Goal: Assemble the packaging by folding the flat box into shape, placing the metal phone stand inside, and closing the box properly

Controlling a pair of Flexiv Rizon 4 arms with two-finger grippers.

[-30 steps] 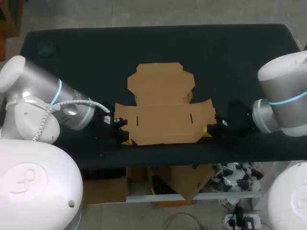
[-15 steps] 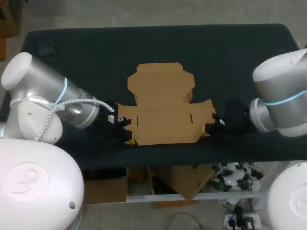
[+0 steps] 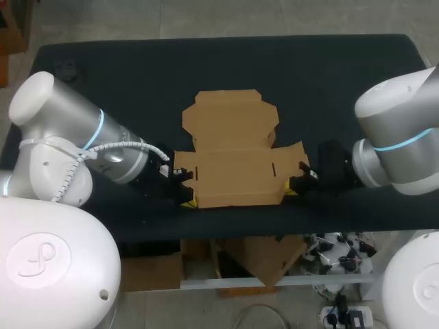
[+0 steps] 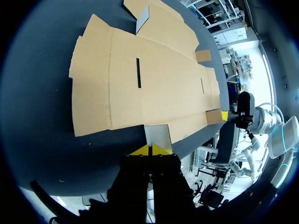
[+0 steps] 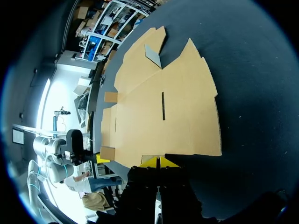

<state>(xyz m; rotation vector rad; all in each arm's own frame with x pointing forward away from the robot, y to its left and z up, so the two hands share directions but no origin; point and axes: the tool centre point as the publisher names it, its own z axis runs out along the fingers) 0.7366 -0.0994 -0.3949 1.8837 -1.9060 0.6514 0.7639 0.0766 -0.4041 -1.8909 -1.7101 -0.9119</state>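
**Two claws on the near corners, and the fold had just begun**

Your left arm had pushed in toward the middle over the last second. Its left claw sat at the near left corner of the flat box, yellow tips drawn narrow. They appeared to pinch the small corner tab, which looked tilted up off the table.

Between the arms, the box lay open, close to the table's near edge. Its far panel had not shifted. The near panel's outline had narrowed at both ends, more on the left. You could read that as the side flaps starting to lift, not the whole sheet sliding.

On the right, your right arm had also crept inward. The right claw was closed down just as narrowly, apparently on the box's edge at the opposite near corner.

For the task, this meant you were only at the opening of the folding step: no wall stood upright yet. The metal phone stand did not show in any view, so loading and closing were still ahead of you.
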